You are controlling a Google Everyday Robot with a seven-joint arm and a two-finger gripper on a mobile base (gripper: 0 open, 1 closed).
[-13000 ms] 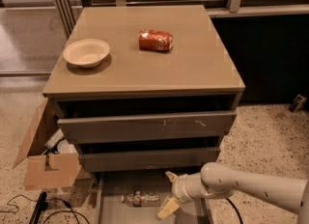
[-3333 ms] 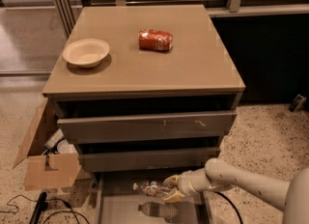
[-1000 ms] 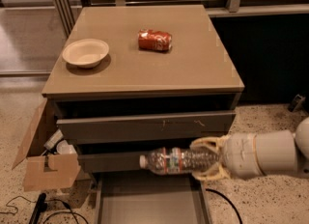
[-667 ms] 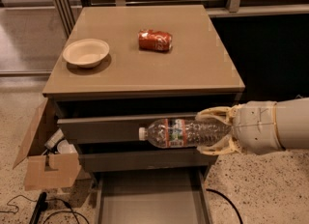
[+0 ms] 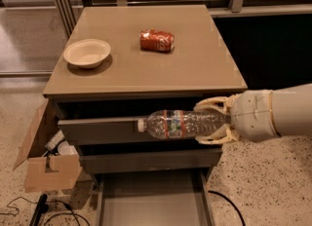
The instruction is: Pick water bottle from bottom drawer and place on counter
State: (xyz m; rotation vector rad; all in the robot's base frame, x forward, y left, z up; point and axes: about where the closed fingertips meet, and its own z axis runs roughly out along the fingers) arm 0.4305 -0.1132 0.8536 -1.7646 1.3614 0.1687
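Water bottle (image 5: 187, 122) lifted higher above bottom drawer (image 5: 151, 203) — end effector (image 5: 204, 122) clamping it; label (image 5: 171, 124) unreadable.

The counter (image 5: 195, 69) is a flat, glossy tan square top; a pale shallow bowl (image 5: 87, 53) sits upright near its left edge; a crushed red soda can (image 5: 157, 40) lies on its side toward the back, well apart from the bowl; the claw (image 5: 208, 122) hangs below the counter's front right edge, clamped around a water bottle (image 5: 180, 123) held level.
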